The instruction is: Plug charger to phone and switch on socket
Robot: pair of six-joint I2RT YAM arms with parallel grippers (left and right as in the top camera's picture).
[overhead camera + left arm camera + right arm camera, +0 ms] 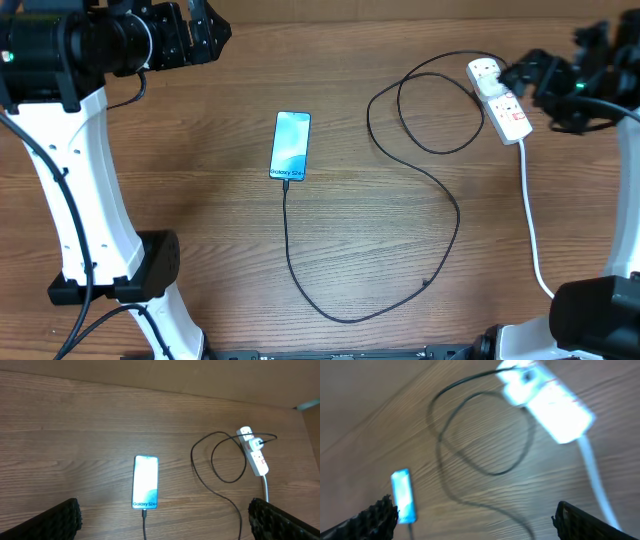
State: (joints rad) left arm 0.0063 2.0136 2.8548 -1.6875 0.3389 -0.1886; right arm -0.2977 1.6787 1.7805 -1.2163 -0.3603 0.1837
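Two claws gape released and empty: left claw (205,35), right claw (530,78). Phone (290,146) lies at the table's (200,200) centre, charger (440,215) in its 6 o'clock end. Socket (499,100) sits at 2 o'clock. Right claw, close by, could snag the charger's loop and unseat it.

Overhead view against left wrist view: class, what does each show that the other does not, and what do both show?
Only overhead: the robot's two arms, the cable looping low near the front edge of the table, and more of the white cord from the socket. Only left wrist: the table's far right corner. Both: the left claw's fingers, spread wide, holding nothing, the phone lying screen up, the cable meeting its end, and the socket with the cable's coil beside it.
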